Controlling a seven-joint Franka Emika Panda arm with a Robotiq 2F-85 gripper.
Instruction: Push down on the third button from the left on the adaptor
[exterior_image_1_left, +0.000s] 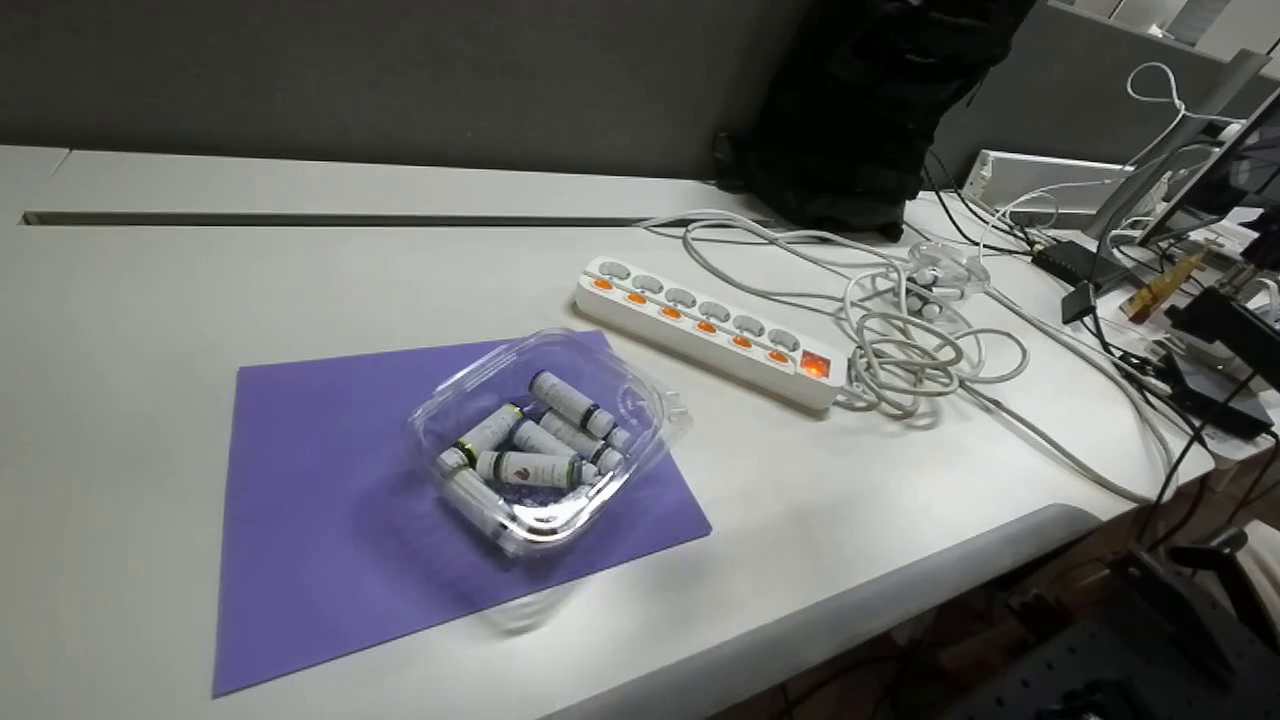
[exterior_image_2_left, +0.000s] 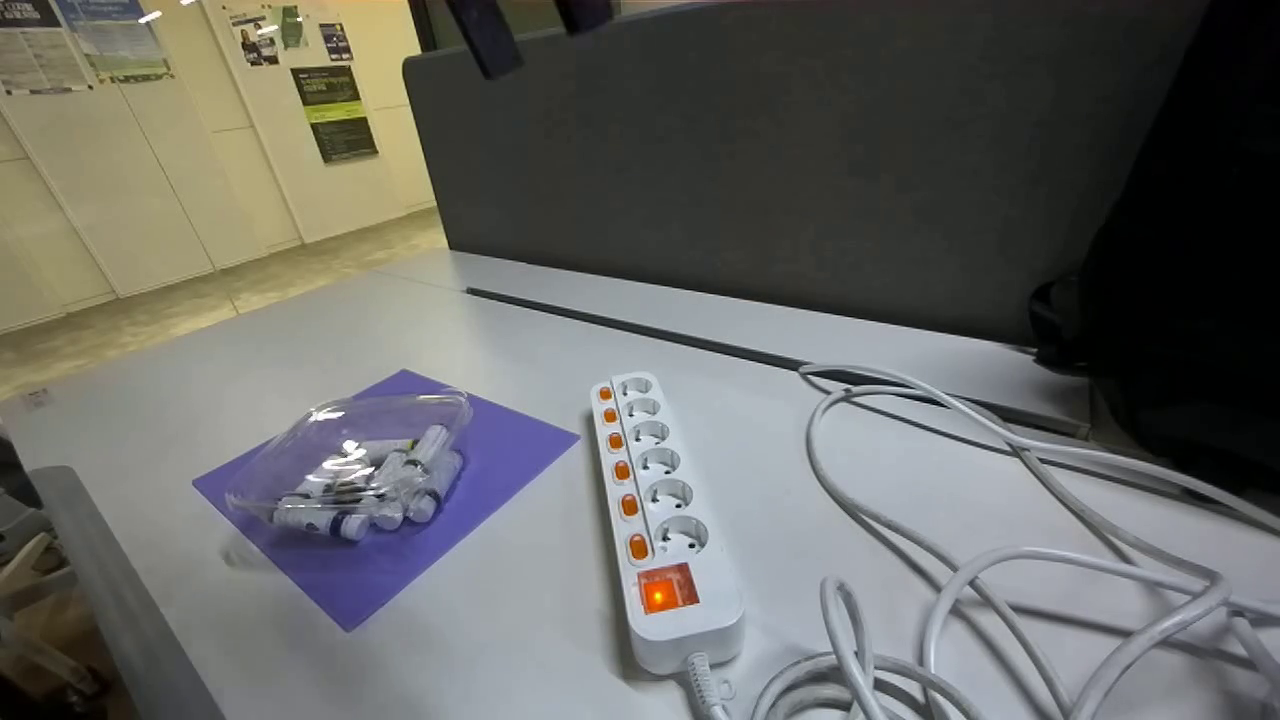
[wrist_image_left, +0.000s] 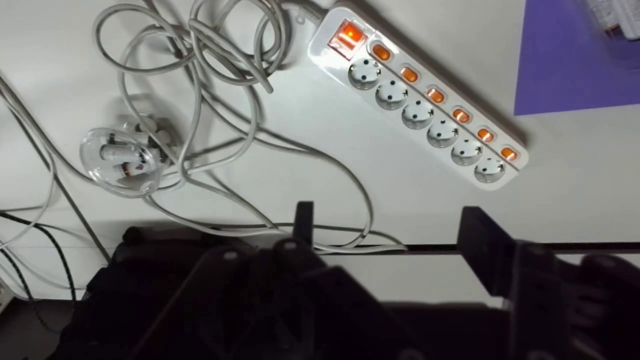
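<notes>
The adaptor is a long white power strip (exterior_image_1_left: 690, 340) lying on the white table, also seen in an exterior view (exterior_image_2_left: 645, 480) and the wrist view (wrist_image_left: 425, 95). It has a row of orange buttons beside its sockets and a lit red switch (exterior_image_1_left: 815, 364) at the cord end. The third button (exterior_image_1_left: 671, 313) is counted from the left in that exterior view; the wrist view shows the row reversed. My gripper (wrist_image_left: 387, 210) is open and empty, its fingers spread wide, high above the table and apart from the adaptor. Its fingertips (exterior_image_2_left: 545, 45) show at an exterior view's top edge.
A clear plastic box (exterior_image_1_left: 540, 440) of small bottles stands on a purple sheet (exterior_image_1_left: 300, 540) beside the adaptor. Coiled grey cables (exterior_image_1_left: 905, 350) and a small clear container (exterior_image_1_left: 945, 270) lie by the cord end. A black backpack (exterior_image_1_left: 850, 110) leans on the grey partition (exterior_image_1_left: 400, 80).
</notes>
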